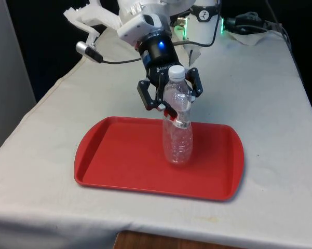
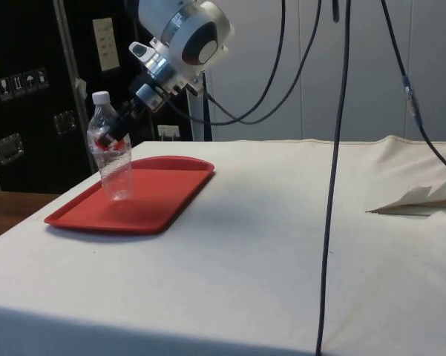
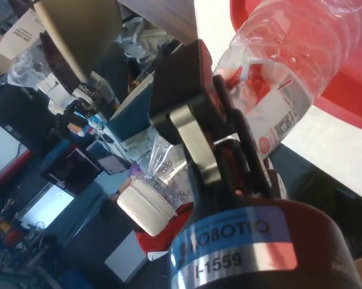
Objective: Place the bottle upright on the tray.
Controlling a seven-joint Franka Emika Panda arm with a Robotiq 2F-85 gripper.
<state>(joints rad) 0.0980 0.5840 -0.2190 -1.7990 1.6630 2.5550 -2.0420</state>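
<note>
The clear plastic water bottle (image 1: 177, 127) with a white cap (image 1: 176, 72) stands upright on the red tray (image 1: 119, 161), its base resting on the tray floor about midway between the tray's long rims and nearer the short end on the front view's right. The tray lies on the white-clothed tabletop (image 1: 270, 104), close to the tabletop's near edge as the front view has it. The claw (image 1: 171, 98) comes in at a slant from behind and above and is clamped on the bottle's upper body, just under the shoulder; the side view shows the bottle (image 2: 113, 152) upright with the tray (image 2: 159, 196) under it, and the wrist view shows one finger (image 3: 196, 129) pressed against the crinkled plastic near the label. The placing itself looks all but finished, so the step in hand is the letting-go. To do it well, the base should sit flat and fully loaded on the tray before the fingers part; they should then spread slowly and evenly so neither pad drags the light, apparently empty bottle sideways. The withdrawal is best made back along the claw's own slanted line, clear of the cap, since a brush at that height could easily tip it.
</note>
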